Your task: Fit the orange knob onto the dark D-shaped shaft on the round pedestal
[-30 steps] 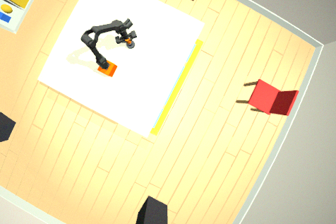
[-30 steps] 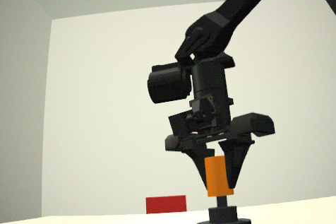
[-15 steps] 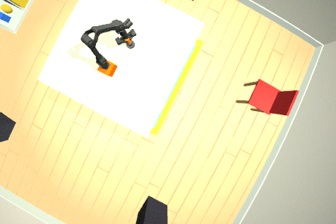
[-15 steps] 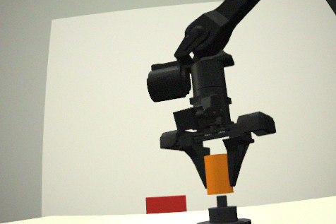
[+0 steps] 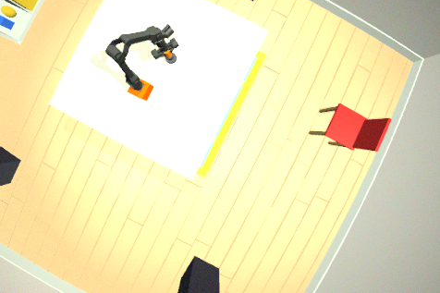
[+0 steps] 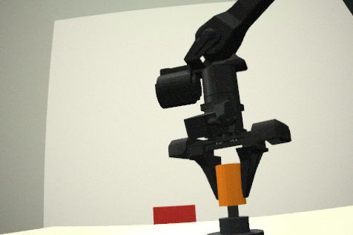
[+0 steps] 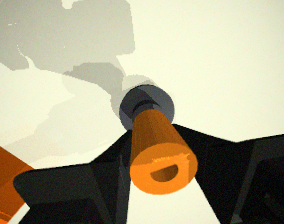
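Observation:
My gripper (image 5: pixel 167 54) (image 6: pixel 232 196) (image 7: pixel 151 130) points down and is shut on the orange knob (image 6: pixel 229 181) (image 7: pixel 164 167), one finger on each side. The knob stands nearly upright, with a slight tilt in the exterior view. In the wrist view its top shows a D-shaped hole, flat side towards the picture's top. The dark shaft (image 6: pixel 233 212) stands directly under the knob, and only a short stub of it shows below the knob's lower rim. Rim and shaft top look in contact or very close. The round pedestal (image 5: pixel 173 60) (image 6: pixel 234 225) (image 7: pixel 166 100) is below, a little apart from the knob. The shaft's flat side is hidden.
The white table (image 5: pixel 185 115) carries the arm on its orange base (image 5: pixel 141 90) (image 7: pixel 6 180). A yellow strip (image 5: pixel 233 116) runs along one table edge. A red chair (image 5: pixel 347 124) (image 6: pixel 174 214) stands on the floor beyond it. The arm's shadow falls beside the pedestal.

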You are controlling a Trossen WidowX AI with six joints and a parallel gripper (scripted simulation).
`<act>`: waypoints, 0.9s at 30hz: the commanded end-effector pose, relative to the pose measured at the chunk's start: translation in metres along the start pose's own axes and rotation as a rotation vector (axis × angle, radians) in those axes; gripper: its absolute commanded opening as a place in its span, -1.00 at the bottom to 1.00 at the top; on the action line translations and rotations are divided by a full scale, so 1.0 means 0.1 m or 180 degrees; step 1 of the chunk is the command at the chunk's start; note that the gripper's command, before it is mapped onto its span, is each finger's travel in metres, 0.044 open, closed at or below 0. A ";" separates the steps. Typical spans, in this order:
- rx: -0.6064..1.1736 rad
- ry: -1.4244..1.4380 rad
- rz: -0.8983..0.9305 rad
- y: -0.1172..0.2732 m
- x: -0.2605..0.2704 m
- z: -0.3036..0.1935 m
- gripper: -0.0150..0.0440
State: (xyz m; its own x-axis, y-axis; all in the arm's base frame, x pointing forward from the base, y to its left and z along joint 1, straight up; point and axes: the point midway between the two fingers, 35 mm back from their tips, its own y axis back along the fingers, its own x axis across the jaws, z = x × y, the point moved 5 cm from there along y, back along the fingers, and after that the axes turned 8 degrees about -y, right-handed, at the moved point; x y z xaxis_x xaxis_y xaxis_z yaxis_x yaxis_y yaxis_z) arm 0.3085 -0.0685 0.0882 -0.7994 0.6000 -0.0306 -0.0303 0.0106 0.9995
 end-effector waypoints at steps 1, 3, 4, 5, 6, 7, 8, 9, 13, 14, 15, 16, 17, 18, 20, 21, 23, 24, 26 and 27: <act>-0.0014 0.0018 -0.0003 0.00 0.00 0.01 -0.49; -0.0014 0.0018 -0.0003 -0.01 0.00 0.01 -0.49; -0.0014 0.0018 -0.0003 -0.01 -0.01 0.01 -0.49; -0.0014 0.0018 -0.0003 -0.01 -0.01 0.01 -0.49; -0.0014 0.0018 -0.0003 -0.01 -0.01 0.01 -0.49; -0.0014 0.0018 -0.0003 -0.01 -0.01 0.01 -0.49; -0.0014 0.0018 -0.0003 -0.01 -0.01 0.01 -0.49; -0.0014 0.0018 -0.0003 -0.01 -0.01 0.01 -0.49; -0.0014 0.0030 -0.0003 -0.01 -0.01 0.01 -0.49; -0.0014 0.0030 -0.0003 -0.01 -0.01 0.01 -0.49; -0.0014 0.0030 -0.0003 -0.01 -0.01 0.01 -0.49; -0.0014 0.0030 -0.0003 -0.01 -0.01 0.01 -0.49; -0.0014 0.0055 -0.0003 -0.01 -0.01 0.01 -0.49; -0.0014 0.0109 -0.0003 -0.01 -0.01 0.01 -0.49; -0.0014 0.0141 -0.0003 -0.01 -0.01 0.01 -0.49; -0.0014 0.0141 -0.0003 -0.01 -0.01 0.01 -0.49; -0.0014 0.0141 -0.0003 -0.01 -0.01 0.01 -0.49; -0.0014 0.0141 -0.0003 -0.01 -0.01 0.01 -0.49; -0.0014 0.0117 -0.0003 -0.01 -0.01 0.01 -0.49; -0.0014 0.0064 -0.0003 -0.01 -0.01 0.01 -0.49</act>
State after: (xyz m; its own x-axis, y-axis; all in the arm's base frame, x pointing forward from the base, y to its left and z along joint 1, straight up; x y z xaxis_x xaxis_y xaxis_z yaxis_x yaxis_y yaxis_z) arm 0.3091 -0.0681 0.0872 -0.8205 0.5709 -0.0295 -0.0308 0.0074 0.9995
